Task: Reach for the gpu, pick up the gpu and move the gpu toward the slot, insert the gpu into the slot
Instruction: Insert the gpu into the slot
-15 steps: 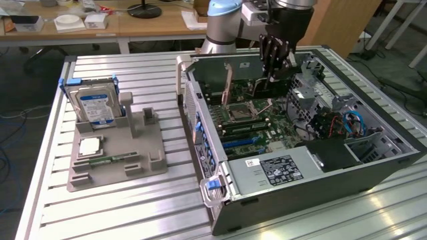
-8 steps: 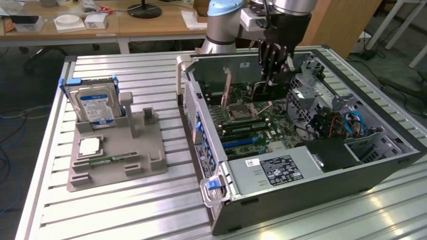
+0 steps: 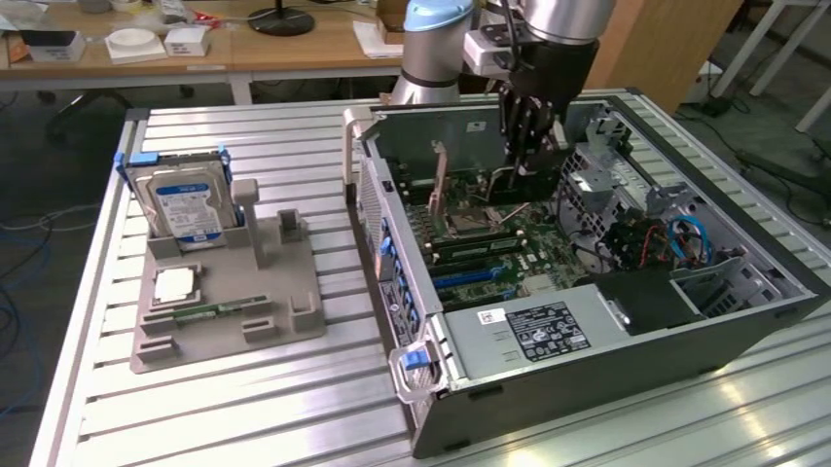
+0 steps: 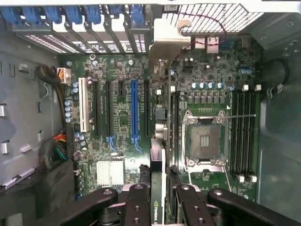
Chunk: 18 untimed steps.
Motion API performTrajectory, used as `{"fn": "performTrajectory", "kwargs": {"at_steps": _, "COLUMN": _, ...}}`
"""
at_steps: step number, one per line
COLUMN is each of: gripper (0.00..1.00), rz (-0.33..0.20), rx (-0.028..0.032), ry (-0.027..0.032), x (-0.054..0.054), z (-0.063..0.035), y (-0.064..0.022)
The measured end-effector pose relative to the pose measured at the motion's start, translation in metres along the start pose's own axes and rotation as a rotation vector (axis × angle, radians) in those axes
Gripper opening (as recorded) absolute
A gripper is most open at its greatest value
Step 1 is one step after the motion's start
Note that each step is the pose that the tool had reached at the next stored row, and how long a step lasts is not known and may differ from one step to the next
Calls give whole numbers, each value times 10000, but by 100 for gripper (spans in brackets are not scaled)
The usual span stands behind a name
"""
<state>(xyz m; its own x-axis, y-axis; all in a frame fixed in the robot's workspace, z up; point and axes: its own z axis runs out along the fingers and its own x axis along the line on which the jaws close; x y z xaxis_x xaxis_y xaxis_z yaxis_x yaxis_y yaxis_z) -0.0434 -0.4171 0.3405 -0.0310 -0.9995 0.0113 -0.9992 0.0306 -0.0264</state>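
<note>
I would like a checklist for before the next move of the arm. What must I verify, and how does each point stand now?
1. Grip: the gripper is shut on the gpu, with fingers on both sides. Ok.
2. Direction: the gpu's edge runs parallel to the blue slot. Ok.
3. Which slot lies under the gpu, and whether they touch: cannot tell.
4. The bracket points toward the blue rear latches. Ok.
5. The red wire passes close to the bracket. Whether they touch: cannot tell.
6. The CPU socket lies apart from the gpu. Ok.
</note>
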Motion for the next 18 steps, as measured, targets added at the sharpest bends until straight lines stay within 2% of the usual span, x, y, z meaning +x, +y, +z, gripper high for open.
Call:
{"fn": "performTrajectory", "kwargs": {"at_steps": 5, "gripper": 26, "rz": -2, "rx": 76, "ry": -9, "x": 0, "z": 58, "y": 7}}
{"fn": "performTrajectory", "kwargs": {"at_steps": 11, "gripper": 26, "rz": 0, "rx": 81, "ry": -11, "x": -1, "z": 156, "y": 33}}
{"fn": "performTrajectory", "kwargs": {"at_steps": 17, "gripper": 26, "rz": 1, "rx": 81, "ry": -9, "x": 1, "z": 211, "y": 123}}
{"fn": "performTrajectory", "kwargs": {"at_steps": 18, "gripper": 26, "rz": -1, "rx": 80, "ry": -10, "x": 2, "z": 223, "y": 165}}
